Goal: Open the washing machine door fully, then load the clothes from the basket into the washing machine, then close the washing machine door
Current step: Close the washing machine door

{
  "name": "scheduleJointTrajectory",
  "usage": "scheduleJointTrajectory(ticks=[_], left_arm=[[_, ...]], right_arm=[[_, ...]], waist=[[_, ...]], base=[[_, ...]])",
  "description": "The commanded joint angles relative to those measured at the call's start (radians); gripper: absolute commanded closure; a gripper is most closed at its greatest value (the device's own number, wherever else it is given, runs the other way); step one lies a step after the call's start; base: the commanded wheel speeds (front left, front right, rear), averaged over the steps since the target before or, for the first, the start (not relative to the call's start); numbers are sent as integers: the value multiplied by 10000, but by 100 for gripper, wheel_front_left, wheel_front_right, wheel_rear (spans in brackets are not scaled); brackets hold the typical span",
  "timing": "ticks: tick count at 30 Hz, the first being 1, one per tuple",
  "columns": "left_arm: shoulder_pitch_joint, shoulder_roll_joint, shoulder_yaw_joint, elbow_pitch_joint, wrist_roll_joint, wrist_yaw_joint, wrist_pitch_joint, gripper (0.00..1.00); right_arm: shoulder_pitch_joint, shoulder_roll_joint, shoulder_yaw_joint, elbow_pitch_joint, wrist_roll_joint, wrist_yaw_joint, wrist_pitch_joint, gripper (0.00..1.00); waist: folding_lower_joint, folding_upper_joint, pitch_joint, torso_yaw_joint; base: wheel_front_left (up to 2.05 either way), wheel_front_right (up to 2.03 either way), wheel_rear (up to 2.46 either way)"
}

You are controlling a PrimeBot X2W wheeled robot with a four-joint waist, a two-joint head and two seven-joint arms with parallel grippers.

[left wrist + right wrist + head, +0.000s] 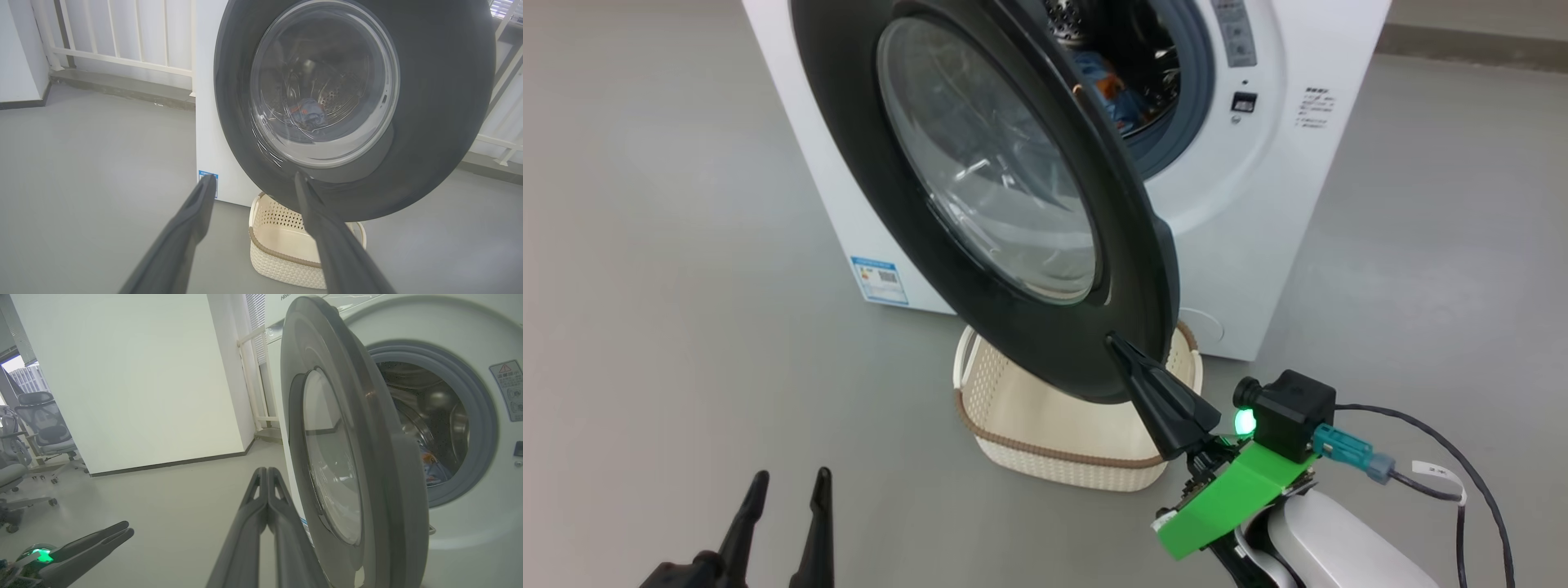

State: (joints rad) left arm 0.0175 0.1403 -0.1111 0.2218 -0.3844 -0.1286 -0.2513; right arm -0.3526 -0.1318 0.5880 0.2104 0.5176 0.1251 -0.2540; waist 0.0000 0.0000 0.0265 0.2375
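The white washing machine stands ahead with its door swung partly open, black rim and glass bowl facing me. Blue clothes with orange print lie inside the steel drum, and I see the clothes through the glass too. The cream basket sits on the floor under the door, its visible inside bare. My right gripper is shut, holding nothing, its tip at the lower outer rim of the door; contact is unclear. My left gripper hangs open low on the left, apart from everything.
A blue energy label marks the machine's lower corner. White railings run behind the machine, a white wall stands to the side, and office chairs stand beyond it. A cable trails from my right wrist. Grey floor lies all around.
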Motion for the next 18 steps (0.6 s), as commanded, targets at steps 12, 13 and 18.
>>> scheduleJointTrajectory(ticks=[12, 13, 18], left_arm=[[-968, -204, 208, -217, -76, -21, -105, 0], [-1012, -220, 194, -212, -82, -21, -105, 0], [-1207, -280, 129, -200, -113, -21, -105, 0]], right_arm=[[-707, -30, 452, 1572, 408, 56, -78, 100], [-775, -31, 430, 1666, 428, 56, -78, 100], [-1066, -43, 168, 1996, 455, 56, -78, 100]], waist=[[0, 0, 881, 406], [0, 0, 931, 419], [0, 0, 1160, 487]], base=[[0, 0, 0], [0, 0, 0], [0, 0, 0]])
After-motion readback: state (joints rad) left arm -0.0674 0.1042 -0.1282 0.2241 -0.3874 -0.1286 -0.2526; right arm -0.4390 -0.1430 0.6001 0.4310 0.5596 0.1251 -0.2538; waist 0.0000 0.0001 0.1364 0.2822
